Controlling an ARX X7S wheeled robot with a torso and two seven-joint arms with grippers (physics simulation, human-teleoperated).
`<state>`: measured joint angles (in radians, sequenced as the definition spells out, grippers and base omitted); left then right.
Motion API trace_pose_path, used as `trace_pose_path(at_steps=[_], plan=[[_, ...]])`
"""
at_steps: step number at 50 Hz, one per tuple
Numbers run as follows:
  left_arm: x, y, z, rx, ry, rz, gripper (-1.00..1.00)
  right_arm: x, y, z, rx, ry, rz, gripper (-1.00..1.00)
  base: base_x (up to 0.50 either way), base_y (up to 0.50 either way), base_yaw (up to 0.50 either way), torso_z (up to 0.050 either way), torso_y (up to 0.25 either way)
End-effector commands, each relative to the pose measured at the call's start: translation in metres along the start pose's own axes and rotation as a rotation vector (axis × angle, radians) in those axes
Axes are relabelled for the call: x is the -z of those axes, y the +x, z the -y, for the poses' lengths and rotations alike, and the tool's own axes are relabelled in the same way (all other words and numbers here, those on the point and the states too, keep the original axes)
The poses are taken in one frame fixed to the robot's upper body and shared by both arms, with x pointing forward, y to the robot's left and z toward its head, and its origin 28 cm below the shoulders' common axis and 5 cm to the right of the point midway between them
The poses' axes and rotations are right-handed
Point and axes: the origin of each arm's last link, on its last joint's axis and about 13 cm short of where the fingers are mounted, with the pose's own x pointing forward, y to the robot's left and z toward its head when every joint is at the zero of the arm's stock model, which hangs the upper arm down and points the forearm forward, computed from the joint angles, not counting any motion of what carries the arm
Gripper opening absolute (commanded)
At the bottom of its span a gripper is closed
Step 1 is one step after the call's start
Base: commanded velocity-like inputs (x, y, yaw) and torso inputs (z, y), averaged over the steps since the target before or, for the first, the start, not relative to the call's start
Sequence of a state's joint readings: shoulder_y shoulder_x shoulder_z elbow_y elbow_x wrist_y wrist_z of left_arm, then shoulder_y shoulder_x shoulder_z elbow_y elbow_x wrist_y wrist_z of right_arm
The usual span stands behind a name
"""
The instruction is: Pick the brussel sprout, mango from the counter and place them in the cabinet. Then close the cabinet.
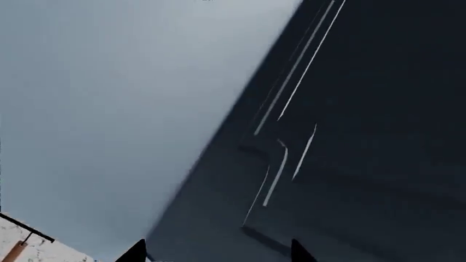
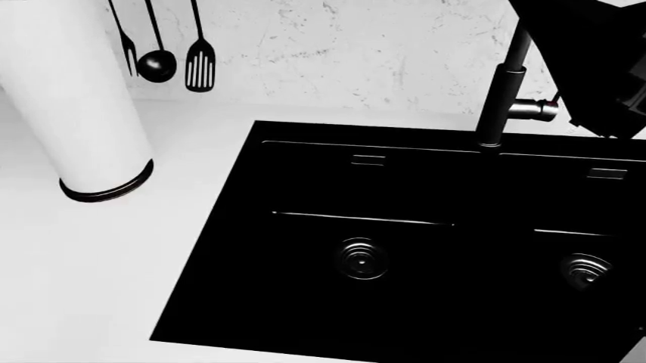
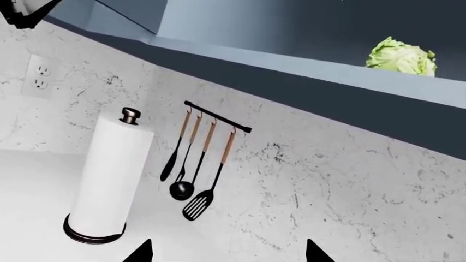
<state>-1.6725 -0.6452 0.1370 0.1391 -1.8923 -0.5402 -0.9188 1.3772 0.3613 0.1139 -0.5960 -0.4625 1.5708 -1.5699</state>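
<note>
The brussel sprout (image 3: 402, 56), a pale green leafy ball, sits on the bottom shelf inside the open cabinet (image 3: 291, 33) above the marbled wall. The mango is out of view. My right gripper (image 3: 227, 252) is open and empty, below and left of the sprout, facing the wall. My left gripper (image 1: 220, 252) is open and empty, close to a dark panelled cabinet front (image 1: 364, 136) and a pale grey-blue surface (image 1: 109, 109). The white counter (image 2: 91, 265) with the black double sink (image 2: 404, 249) shows in the head view with no fruit on it.
A paper towel roll (image 2: 71, 98) stands at the counter's back left, also in the right wrist view (image 3: 109, 174). Hanging utensils (image 2: 162, 53) and a black faucet (image 2: 500, 98) are at the wall. A dark part of my right arm (image 2: 595, 60) fills the upper right.
</note>
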Motion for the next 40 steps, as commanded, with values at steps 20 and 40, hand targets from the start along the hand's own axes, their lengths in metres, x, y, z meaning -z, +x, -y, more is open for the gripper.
trace_pose_path(at_steps=[20, 40], plan=[[0.004, -0.002, 0.08, 0.535, 0.135, -0.106, 1.0, 0.001, 0.0, 0.0, 0.002, 0.007, 0.006, 1.0, 0.0, 0.0, 0.0, 0.0, 0.003], [0.001, 0.033, 0.101, 0.562, 0.223, -0.115, 1.0, 0.004, 0.0, 0.0, -0.001, 0.017, 0.002, 1.0, 0.0, 0.0, 0.0, 0.001, 0.002]])
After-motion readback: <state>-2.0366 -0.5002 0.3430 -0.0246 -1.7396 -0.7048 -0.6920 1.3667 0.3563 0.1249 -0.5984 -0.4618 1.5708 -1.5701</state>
